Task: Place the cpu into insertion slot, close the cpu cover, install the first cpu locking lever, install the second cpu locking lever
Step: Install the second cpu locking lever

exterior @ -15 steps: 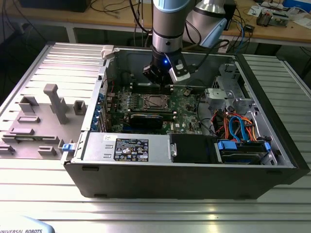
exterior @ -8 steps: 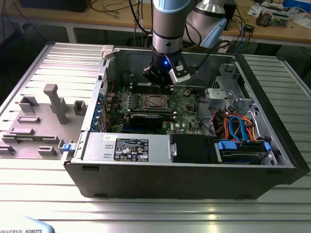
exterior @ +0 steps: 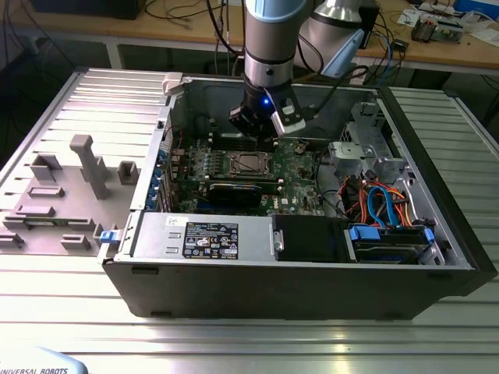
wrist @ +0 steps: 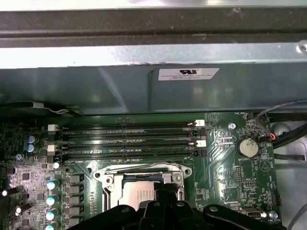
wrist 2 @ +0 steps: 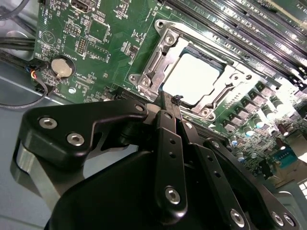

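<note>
The black metal pincer (wrist 2: pixel 176 99) has its fingers drawn together to a narrow tip, with nothing between them, poised just beside the near edge of the square, shiny-rimmed insertion slot (wrist 2: pixel 194 76) on the green motherboard (wrist 2: pixel 103 43). In that slot lies the flat square cpu (wrist 2: pixel 191 79) with its pale silver-grey top, framed by the thin silver metal cpu cover (wrist 2: pixel 156 60), which lies flat around it. In the first wrist view the same chip (wrist: pixel 140 194) sits in its bright frame, with the closed fingertips (wrist: pixel 160 189) right at its edge.

Beyond the socket run the long dark memory slots (wrist: pixel 127 139) in parallel rows, and a round silver coin battery (wrist: pixel 247 147) sits off to one side. A row of small blue-topped capacitors (wrist: pixel 51 196) lines the other side.

In the exterior view, the grey and blue robot arm (exterior: pixel 269 47) reaches straight down into the open dark-grey computer case (exterior: pixel 296 284), which lies on its side on the ribbed aluminium counter (exterior: pixel 234 343). Towards that view's left stand grey plastic fixtures (exterior: pixel 86 164); towards its right, orange and blue cables (exterior: pixel 374 204) bundle inside the case.
</note>
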`<state>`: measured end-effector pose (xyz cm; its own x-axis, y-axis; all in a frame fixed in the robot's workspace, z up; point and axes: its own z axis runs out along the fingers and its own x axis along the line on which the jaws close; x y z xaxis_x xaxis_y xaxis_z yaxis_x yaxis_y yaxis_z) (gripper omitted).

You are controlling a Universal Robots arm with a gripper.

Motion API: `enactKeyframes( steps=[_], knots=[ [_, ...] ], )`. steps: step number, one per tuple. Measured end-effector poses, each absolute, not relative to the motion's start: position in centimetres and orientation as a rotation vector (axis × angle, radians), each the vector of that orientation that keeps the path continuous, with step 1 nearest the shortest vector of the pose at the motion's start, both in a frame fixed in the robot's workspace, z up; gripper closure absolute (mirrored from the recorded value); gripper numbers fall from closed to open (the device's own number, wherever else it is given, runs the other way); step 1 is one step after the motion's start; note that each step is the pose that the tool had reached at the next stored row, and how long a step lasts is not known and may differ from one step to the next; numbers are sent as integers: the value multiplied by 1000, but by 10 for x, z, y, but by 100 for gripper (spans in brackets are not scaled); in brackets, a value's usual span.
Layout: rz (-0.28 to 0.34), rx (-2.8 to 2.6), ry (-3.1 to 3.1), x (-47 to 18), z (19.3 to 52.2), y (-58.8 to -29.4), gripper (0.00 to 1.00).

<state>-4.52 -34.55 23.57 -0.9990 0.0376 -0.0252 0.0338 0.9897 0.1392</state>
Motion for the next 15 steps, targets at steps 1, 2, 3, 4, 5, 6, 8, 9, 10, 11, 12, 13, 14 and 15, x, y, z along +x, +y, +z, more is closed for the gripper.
enactKeyframes(
  steps=[1, 2, 3, 4, 5, 6, 8, 9, 10, 11, 12, 13, 14, 15],
  knots=[
    [217, 56, 3106, -45, 236, -346, 89],
    [217, 56, 3106, -45, 236, -346, 89],
    [217, 56, 3106, -45, 236, -346, 89],
    [217, 56, 3106, -45, 236, -347, 89],
    [216, 56, 3106, -45, 236, -347, 89],
    [217, 56, 3106, -45, 236, -347, 89],
    [217, 56, 3106, -45, 237, -347, 89],
    [216, 56, 3106, -45, 238, -347, 89],
    [217, 56, 3106, -45, 239, -347, 89],
    [217, 56, 3106, -45, 239, -347, 89],
    [217, 56, 3106, -45, 239, -347, 89],
    [217, 56, 3106, -45, 239, -348, 89],
    [217, 56, 3106, -45, 239, -349, 89],
    [217, 56, 3106, -45, 239, -350, 89]
  ],
)
